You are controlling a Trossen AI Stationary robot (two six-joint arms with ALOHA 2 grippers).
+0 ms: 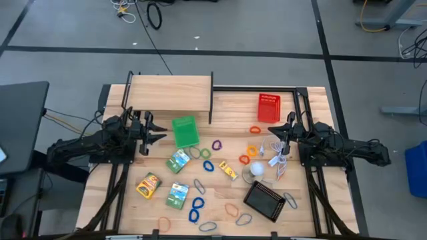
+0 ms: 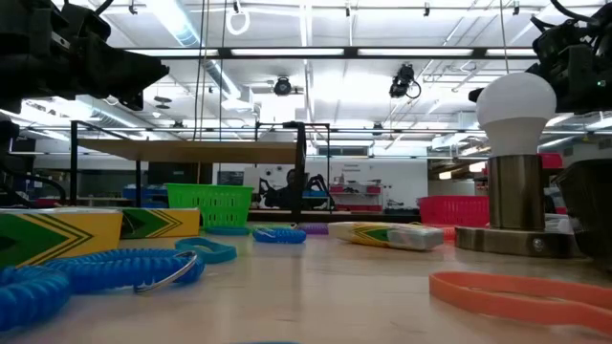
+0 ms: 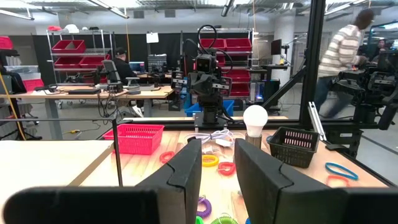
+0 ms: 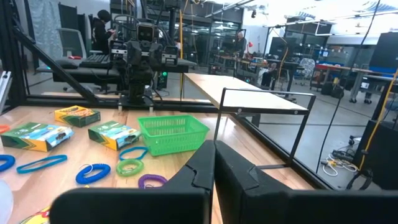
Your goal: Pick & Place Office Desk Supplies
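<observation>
Many small coloured loops lie flat on the wooden table: blue (image 1: 197,203), purple (image 1: 216,145), orange (image 1: 255,129), green (image 1: 205,153). Among them lie green and yellow printed packets (image 1: 178,161) (image 1: 149,185) (image 1: 177,196) and a small yellow piece (image 1: 228,171). My left gripper (image 1: 157,133) hovers above the table's left side, pointing level toward the green basket (image 1: 185,131); in its wrist view it (image 3: 217,174) is open with nothing between the fingers. My right gripper (image 1: 275,137) hovers over the right side, and its wrist view shows it (image 4: 214,168) shut and holding nothing.
A red basket (image 1: 268,108) stands at the far right and a black basket (image 1: 265,200) at the near right. A white bulb on a metal base (image 1: 256,168) with white cord stands near my right gripper. A raised wooden shelf (image 1: 170,93) spans the far left.
</observation>
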